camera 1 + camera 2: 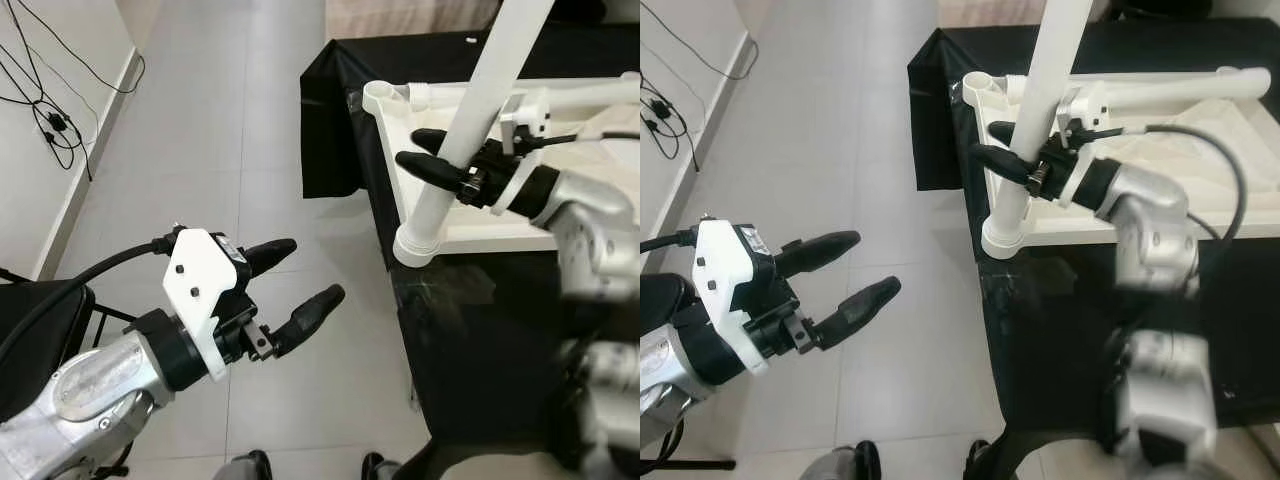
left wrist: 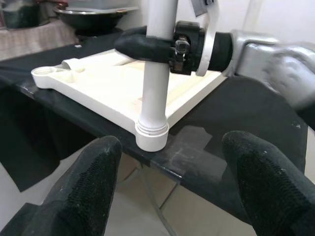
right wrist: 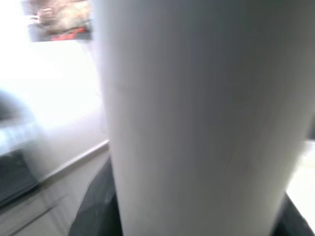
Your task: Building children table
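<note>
The right gripper (image 1: 432,158), in the upper right of the left eye frame, is clamped on a white table leg (image 1: 468,130), its two black fingers wrapped around the tube partway up. The leg stands about upright, its ribbed lower end seated in the near corner socket of the white tabletop (image 1: 482,232), which lies upside down on a black-draped surface (image 1: 1080,330). A second corner socket (image 1: 378,93) sits open at the far left corner of the tabletop. In the right wrist view the leg (image 3: 206,118) is a blurred white column close to the lens.

The left gripper (image 1: 300,285), in the lower left of the frame, hangs over the pale tiled floor (image 1: 200,150) with its fingers spread apart and holding nothing, well apart from the tabletop. Its wrist view looks between the fingertips (image 2: 88,182) toward the leg base.

Black cables (image 1: 50,110) trail along the wall at the upper left. Dark shoe tips (image 1: 370,465) show at the bottom edge.
</note>
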Controlling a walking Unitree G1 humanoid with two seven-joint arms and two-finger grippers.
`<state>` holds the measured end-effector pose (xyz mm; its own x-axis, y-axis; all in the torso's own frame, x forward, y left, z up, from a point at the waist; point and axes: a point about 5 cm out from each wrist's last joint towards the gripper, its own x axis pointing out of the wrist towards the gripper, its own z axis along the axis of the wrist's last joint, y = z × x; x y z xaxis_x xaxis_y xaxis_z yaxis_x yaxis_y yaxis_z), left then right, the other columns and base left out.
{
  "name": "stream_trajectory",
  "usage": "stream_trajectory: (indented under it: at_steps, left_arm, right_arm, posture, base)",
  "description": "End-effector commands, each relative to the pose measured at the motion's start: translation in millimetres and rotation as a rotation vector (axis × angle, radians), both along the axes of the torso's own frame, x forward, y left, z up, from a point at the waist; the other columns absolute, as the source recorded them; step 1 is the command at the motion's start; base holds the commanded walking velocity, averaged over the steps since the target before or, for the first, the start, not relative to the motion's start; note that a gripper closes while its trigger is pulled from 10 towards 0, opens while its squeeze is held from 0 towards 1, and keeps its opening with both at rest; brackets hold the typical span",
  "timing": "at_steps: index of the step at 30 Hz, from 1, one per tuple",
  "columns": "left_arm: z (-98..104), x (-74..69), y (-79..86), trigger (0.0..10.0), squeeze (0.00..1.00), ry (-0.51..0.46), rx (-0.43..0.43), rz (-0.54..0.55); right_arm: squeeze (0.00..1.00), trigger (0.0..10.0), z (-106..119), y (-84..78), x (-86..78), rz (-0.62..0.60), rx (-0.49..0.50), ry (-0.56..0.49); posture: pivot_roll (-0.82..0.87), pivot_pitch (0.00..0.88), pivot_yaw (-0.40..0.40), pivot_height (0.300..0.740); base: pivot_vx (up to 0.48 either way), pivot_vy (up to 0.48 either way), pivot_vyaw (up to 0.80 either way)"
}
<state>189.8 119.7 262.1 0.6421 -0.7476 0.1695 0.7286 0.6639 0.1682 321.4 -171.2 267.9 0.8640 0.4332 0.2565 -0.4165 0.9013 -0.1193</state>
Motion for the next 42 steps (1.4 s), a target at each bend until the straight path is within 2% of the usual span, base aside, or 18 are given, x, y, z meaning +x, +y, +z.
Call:
stream_trajectory:
  at_steps: [1, 2, 4, 12, 13, 14, 16, 18, 19, 22, 24, 25, 27, 28, 29, 30, 39, 42]
  left_arm:
    - [-2, 0.4, -2.4, 10.0, 0.0, 0.001, 0.004, -0.016]
    - [-2, 3.7, -6.6, 10.0, 0.0, -0.003, -0.004, -0.041]
    - [-2, 4.7, -8.1, 10.0, 0.0, -0.007, 0.0, -0.051]
    - [0, 8.4, -6.9, 10.0, 0.0, -0.022, -0.002, -0.043]
    - [0, 8.2, -6.8, 10.0, 0.0, -0.024, -0.005, -0.04]
    - [0, 7.6, -7.2, 10.0, 0.0, -0.025, -0.007, -0.038]
    - [0, 7.1, -7.5, 10.0, 0.0, -0.025, -0.009, -0.038]
    - [0, 6.4, -8.3, 10.0, 0.0, -0.027, -0.011, -0.038]
    - [0, 6.4, -8.3, 10.0, 0.0, -0.027, -0.011, -0.038]
    - [1, 5.6, -8.2, 10.0, 0.0, -0.029, -0.01, -0.037]
    - [1, 4.9, -6.9, 10.0, 0.0, -0.029, -0.005, -0.03]
    - [1, 4.9, -6.9, 10.0, 0.0, -0.029, -0.005, -0.03]
    - [0, 4.1, -6.8, 10.0, 0.0, -0.027, -0.003, -0.027]
    - [0, 3.5, -7.5, 10.0, 0.0, -0.023, -0.004, -0.028]
    - [-1, 2.6, -8.2, 10.0, 0.0, -0.021, -0.005, -0.029]
    - [-1, 1.5, -9.1, 10.0, 0.0, -0.018, -0.007, -0.03]
    - [-1, -4.1, -8.0, 10.0, 0.0, -0.012, -0.008, -0.014]
    - [0, -8.0, -6.0, 10.0, 0.0, -0.009, -0.004, 0.001]
  right_arm:
    - [0.0, 0.0, -41, -5.1, -19.9, -0.318, 0.02, 0.172]
    - [0.0, 0.0, -54, 15.0, -29.8, -0.372, 0.037, 0.195]
    - [0.0, 0.0, -51, 21.9, -25.4, -0.366, 0.023, 0.172]
    - [0.0, 0.0, -34, 26.9, -5.4, -0.366, 0.043, 0.121]
    - [0.0, 4.3, -30, 26.9, -6.8, -0.38, 0.047, 0.113]
    - [0.0, 10.0, -23, 27.4, -6.8, -0.365, 0.054, 0.075]
    - [0.0, 10.0, -19, 27.9, -7.2, -0.354, 0.058, 0.048]
    - [1.0, 10.0, -5, 34.7, -6.1, -0.244, 0.069, 0.008]
    - [1.0, 10.0, -5, 34.7, -6.1, -0.244, 0.069, 0.008]
    - [1.0, 10.0, 14, 37.0, -0.6, -0.081, 0.061, -0.065]
    - [1.0, 10.0, 26, 34.4, 5.5, 0.166, 0.011, -0.087]
    - [1.0, 10.0, 26, 34.4, 5.5, 0.166, 0.011, -0.087]
    - [1.0, 10.0, 30, 29.4, 10.0, 0.329, -0.056, -0.084]
    - [0.49, 10.0, 30, 28.6, 14.3, 0.41, -0.11, -0.084]
    - [0.49, 10.0, 30, 27.9, 16.4, 0.461, -0.145, -0.085]
    - [0.0, 10.0, 31, 29.0, 19.4, 0.523, -0.156, -0.077]
    - [0.0, 10.0, 34, 32.9, 26.9, 0.703, -0.204, -0.037]
    - [0.0, 10.0, 35, 22.4, 39.6, 0.779, -0.167, 0.012]
  posture:
    - [0.07, 0.256, 0.015, 0.74]
    - [0.06, 0.246, 0.021, 0.74]
    - [0.06, 0.24, 0.023, 0.74]
    - [0.06, 0.215, 0.011, 0.74]
    - [0.06, 0.213, 0.008, 0.74]
    - [0.06, 0.213, 0.008, 0.74]
    - [0.06, 0.213, 0.008, 0.74]
    - [0.07, 0.219, 0.004, 0.74]
    - [0.07, 0.219, 0.004, 0.74]
    - [0.08, 0.22, 0.003, 0.74]
    - [0.08, 0.225, 0.002, 0.74]
    - [0.08, 0.225, 0.002, 0.74]
    - [0.09, 0.236, -0.003, 0.74]
    - [0.09, 0.24, -0.003, 0.74]
    - [0.09, 0.242, -0.001, 0.74]
    - [0.1, 0.248, -0.004, 0.74]
    - [0.13, 0.268, -0.009, 0.74]
    - [0.16, 0.284, -0.015, 0.74]
  base:
    - [0.0, 0.0, 0.0]
    - [0.0, 0.0, 0.0]
    - [0.0, 0.0, 0.0]
    - [0.0, 0.0, 0.0]
    - [0.0, 0.0, 0.0]
    - [0.0, 0.0, 0.0]
    - [0.0, 0.0, 0.0]
    - [0.0, 0.0, 0.0]
    - [0.0, 0.0, 0.0]
    - [0.0, 0.0, 0.0]
    - [0.0, 0.0, 0.0]
    - [0.0, 0.0, 0.0]
    - [0.0, 0.0, 0.0]
    - [0.0, 0.0, 0.0]
    - [0.0, 0.0, 0.0]
    - [0.0, 0.0, 0.0]
    - [0.0, 0.0, 0.0]
    - [0.0, 0.0, 0.0]
